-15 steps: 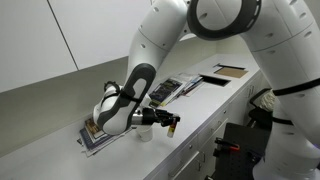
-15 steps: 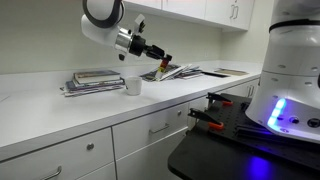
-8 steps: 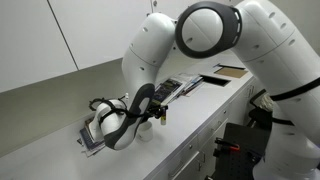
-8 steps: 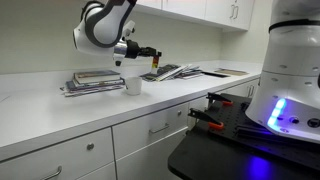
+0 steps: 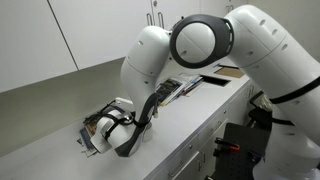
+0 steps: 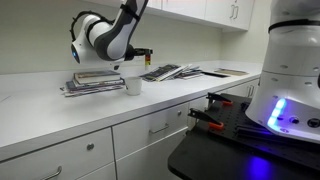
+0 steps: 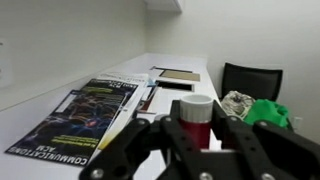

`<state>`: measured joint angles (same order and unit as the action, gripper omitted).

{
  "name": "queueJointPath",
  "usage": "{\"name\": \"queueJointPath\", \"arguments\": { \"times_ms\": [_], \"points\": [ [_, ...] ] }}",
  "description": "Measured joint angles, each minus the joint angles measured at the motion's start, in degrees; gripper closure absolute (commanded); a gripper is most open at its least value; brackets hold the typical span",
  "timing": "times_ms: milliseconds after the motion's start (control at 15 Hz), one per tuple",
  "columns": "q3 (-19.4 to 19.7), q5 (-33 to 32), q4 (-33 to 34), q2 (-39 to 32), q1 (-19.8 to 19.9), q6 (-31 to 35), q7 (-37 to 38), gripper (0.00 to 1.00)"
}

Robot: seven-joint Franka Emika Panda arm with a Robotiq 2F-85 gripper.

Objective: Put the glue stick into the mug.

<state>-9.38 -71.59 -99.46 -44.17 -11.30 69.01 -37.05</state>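
The gripper (image 6: 146,56) has pulled back toward the mug (image 6: 132,85) and now hangs above it, slightly to one side, clenched on the glue stick (image 7: 195,122). Beyond, a magazine (image 7: 85,115) lies flat on the bench (image 6: 40,105), with books (image 6: 95,79) behind the mug

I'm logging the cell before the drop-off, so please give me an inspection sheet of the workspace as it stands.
Surface: white countertop running along the wall.
Job's things: white-topped glue stick, clamped in the gripper; white mug, upright on the countertop, glue stick not in it.
Clutter: stack of books behind the mug; magazines spread further along.
Grippers: gripper shut on the glue stick, above the countertop near the mug.
Cables: nothing seen on the countertop.
Surroundings: wall cabinets, drawers below, black chair.
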Motion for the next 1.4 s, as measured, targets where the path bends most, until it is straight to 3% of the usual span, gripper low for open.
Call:
{"name": "queueJointPath", "arguments": {
  "times_ms": [200,267,733,1067,1400],
  "points": [
    [0.1,0.0,0.0,0.0,0.0,0.0,0.0,0.66],
    [0.1,-0.1,0.0,0.0,0.0,0.0,0.0,0.91],
    [-1.0,-2.2,1.5,-1.3,-0.4,1.3,0.4,0.91],
    [-1.3,-8.2,5.9,-4.8,-2.9,2.6,0.3,0.91],
    [-1.4,-9.0,9.1,-9.6,-4.3,3.4,0.0,0.91]
  ]
}}
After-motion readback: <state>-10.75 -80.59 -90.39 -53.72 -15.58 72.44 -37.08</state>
